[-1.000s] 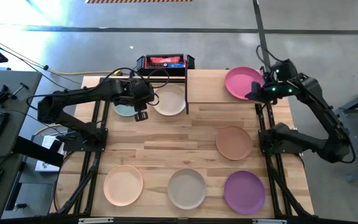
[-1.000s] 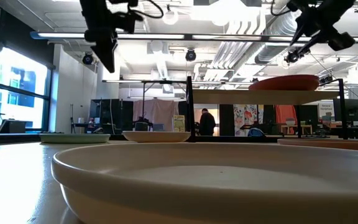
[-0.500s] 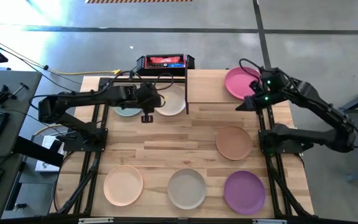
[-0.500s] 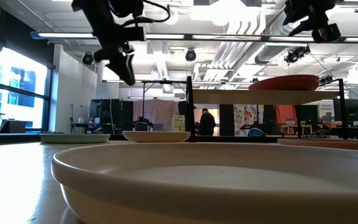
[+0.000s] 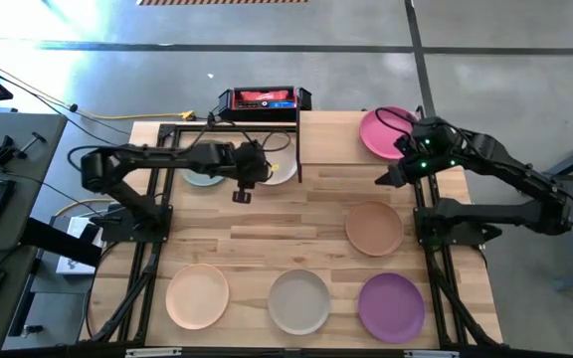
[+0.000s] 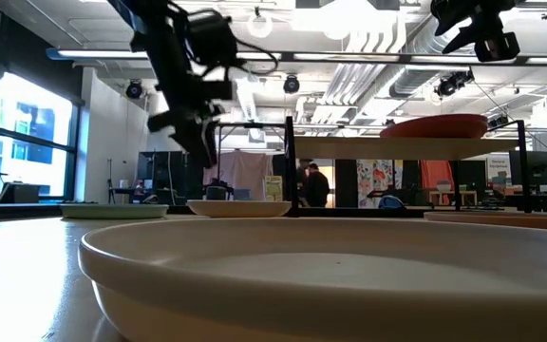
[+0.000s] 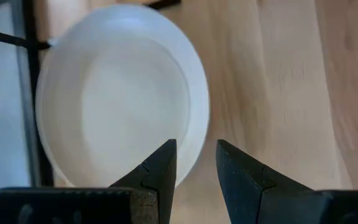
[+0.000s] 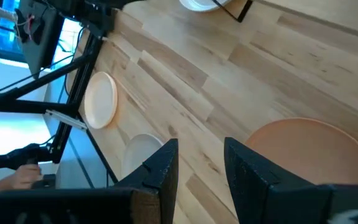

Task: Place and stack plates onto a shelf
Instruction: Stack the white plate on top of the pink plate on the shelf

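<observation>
My left gripper [image 5: 242, 195] hangs open, its fingers a narrow gap apart, above the near edge of the cream plate [image 7: 117, 93], which lies on the table beside the teal plate [image 5: 199, 177]. In the low view it is still well above the cream plate [image 6: 238, 207]. My right gripper [image 5: 383, 180] is open and empty, high over the table near the shelf [image 5: 331, 134]. The magenta plate [image 5: 386, 129] lies on the shelf. The tan plate [image 5: 374, 227] sits below my right gripper [image 8: 201, 165].
The peach plate [image 5: 197, 295], pale grey plate [image 5: 298, 301] and purple plate [image 5: 391, 306] lie in a row along the near edge. A black and red box [image 5: 264, 98] stands at the far edge. Bare wood lies in the table's middle.
My left gripper has moved toward the table's right, from over the teal plate to the cream plate's near edge, and has come down. My right gripper has drawn away from the magenta plate toward the near edge and the table's middle.
</observation>
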